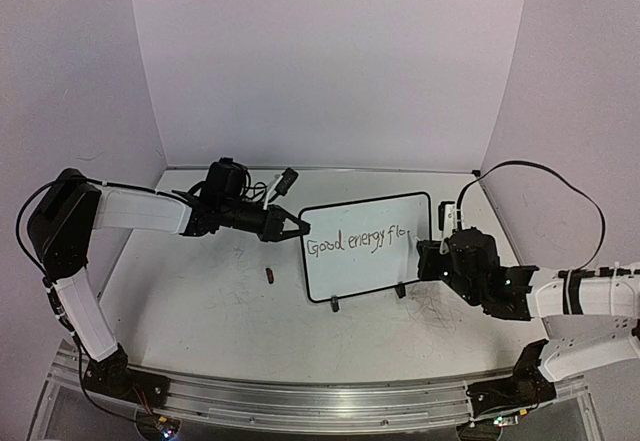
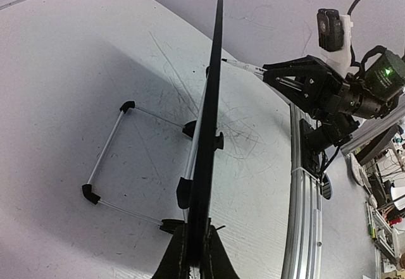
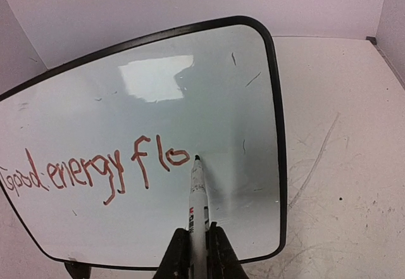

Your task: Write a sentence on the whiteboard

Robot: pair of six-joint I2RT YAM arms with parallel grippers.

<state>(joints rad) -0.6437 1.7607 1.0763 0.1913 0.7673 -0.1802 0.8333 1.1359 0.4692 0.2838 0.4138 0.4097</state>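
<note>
**Marker tip on the board, just past "flo"**

A small red object lies on the table at the whiteboard's 8 o'clock, apart from it. The whiteboard stands on its feet, propped by a wire stand, with its long axis running 9 to 3 o'clock. The left gripper is clamped on its 9 o'clock edge. The right gripper is closed around a marker and hides part of the 3 o'clock edge from above. The sentence reads "Good energy flo", rising slightly toward 3.
</note>
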